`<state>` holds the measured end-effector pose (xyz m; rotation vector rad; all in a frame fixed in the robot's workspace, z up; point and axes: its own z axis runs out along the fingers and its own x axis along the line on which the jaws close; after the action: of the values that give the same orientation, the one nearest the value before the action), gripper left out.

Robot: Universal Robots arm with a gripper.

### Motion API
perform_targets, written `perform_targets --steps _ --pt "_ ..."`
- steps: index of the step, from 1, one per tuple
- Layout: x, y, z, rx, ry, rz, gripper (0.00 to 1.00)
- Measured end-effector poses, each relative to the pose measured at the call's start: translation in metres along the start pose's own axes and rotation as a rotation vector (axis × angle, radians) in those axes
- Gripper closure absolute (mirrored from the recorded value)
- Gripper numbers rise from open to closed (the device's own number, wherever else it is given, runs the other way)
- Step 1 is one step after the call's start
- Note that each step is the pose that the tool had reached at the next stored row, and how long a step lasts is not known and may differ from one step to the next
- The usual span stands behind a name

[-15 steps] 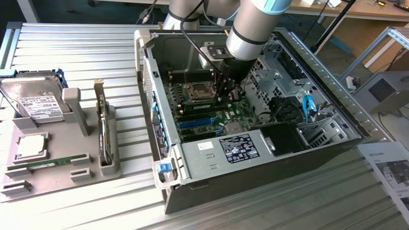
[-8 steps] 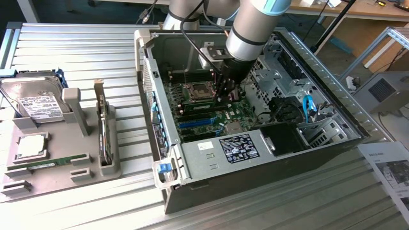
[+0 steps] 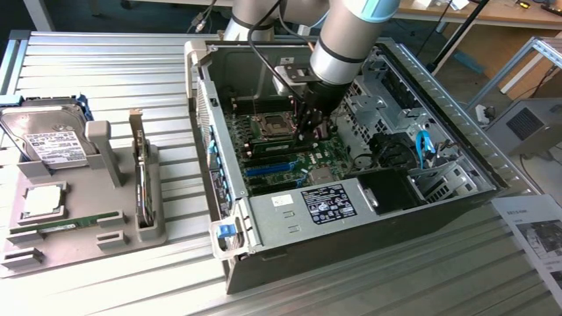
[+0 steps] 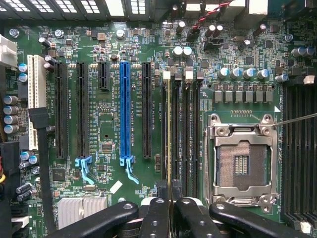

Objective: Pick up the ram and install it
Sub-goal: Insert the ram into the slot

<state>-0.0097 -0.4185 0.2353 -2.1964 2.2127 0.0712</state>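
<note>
My gripper reaches down into the open computer case over the motherboard. It is shut on the ram, a thin green stick that the wrist view shows edge-on, running out from between the black fingers. The ram lies along the black memory slots, between the blue expansion slot and the processor socket. I cannot tell whether it is pressed fully into a slot. A second ram stick lies in the grey tray.
The tray on the exterior view's left also holds a hard drive, a processor and an upright expansion card. Drive cages and cables crowd the case beside the arm. A paper sheet lies at the exterior view's right.
</note>
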Motion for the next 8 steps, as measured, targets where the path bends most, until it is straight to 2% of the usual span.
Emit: perform_targets --steps 8 --pt "0.0002 0.0000 0.0035 0.0017 0.0001 0.000 0.88"
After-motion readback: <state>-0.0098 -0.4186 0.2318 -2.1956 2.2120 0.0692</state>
